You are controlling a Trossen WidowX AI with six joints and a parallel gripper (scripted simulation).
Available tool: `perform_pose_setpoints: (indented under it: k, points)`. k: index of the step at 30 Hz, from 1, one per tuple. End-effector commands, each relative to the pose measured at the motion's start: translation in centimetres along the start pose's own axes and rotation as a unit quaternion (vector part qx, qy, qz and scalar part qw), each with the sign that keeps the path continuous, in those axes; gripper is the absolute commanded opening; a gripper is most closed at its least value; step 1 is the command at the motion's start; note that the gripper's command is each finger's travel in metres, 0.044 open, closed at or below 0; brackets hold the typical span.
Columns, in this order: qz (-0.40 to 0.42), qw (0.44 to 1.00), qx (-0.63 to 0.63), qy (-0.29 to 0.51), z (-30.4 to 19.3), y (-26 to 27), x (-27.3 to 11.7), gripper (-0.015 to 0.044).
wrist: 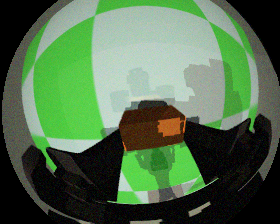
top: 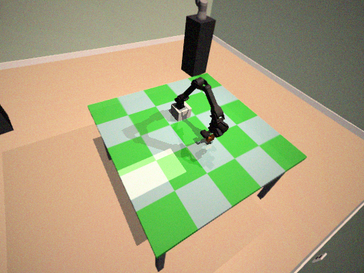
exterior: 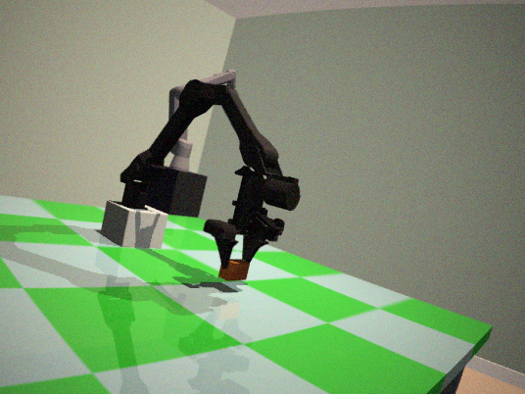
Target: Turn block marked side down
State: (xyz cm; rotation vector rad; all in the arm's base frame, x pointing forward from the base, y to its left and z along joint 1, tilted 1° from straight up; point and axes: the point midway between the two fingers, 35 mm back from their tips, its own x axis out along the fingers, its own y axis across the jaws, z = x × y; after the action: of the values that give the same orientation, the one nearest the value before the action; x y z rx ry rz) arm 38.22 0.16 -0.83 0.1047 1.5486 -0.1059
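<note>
Block: small, orange-brown (top: 210,138) (exterior: 234,270) (wrist: 152,131); between the fingertips, low over the table (top: 219,220) (exterior: 313,360) (wrist: 62,90). Contact beneath: cannot tell.
Claw: clamped on the block (top: 208,137) (exterior: 236,265) (wrist: 154,131), fingers part-way apart.
Marked side: not identified; a brighter orange patch shows on one face in the wrist view, mark or light unclear.
Weight: probably light, judging by small bulk.
Stiffness: likely rigid; flat faces and crisp edges, no bulge at the pads.
Slip: finish unclear; might pivot between the pads if held off-centre.
Fragility: low, presumably; firm squeeze acceptable.
Hold: two opposite side faces, near mid-length, leaving the marked face free.
Turn: needs clearance for corners, then a gentle set-down.
</note>
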Motion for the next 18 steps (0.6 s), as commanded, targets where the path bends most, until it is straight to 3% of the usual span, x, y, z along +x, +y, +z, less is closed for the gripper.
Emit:
perform_pose_setpoints:
  k: [1,18]
  points:
    - [0.001,1.0,-0.003,-0.011,0.1,0.0,-0.2,0.0]
    - [-0.001,0.99,-0.005,-0.141,0.3,0.1,1.1,0.0]
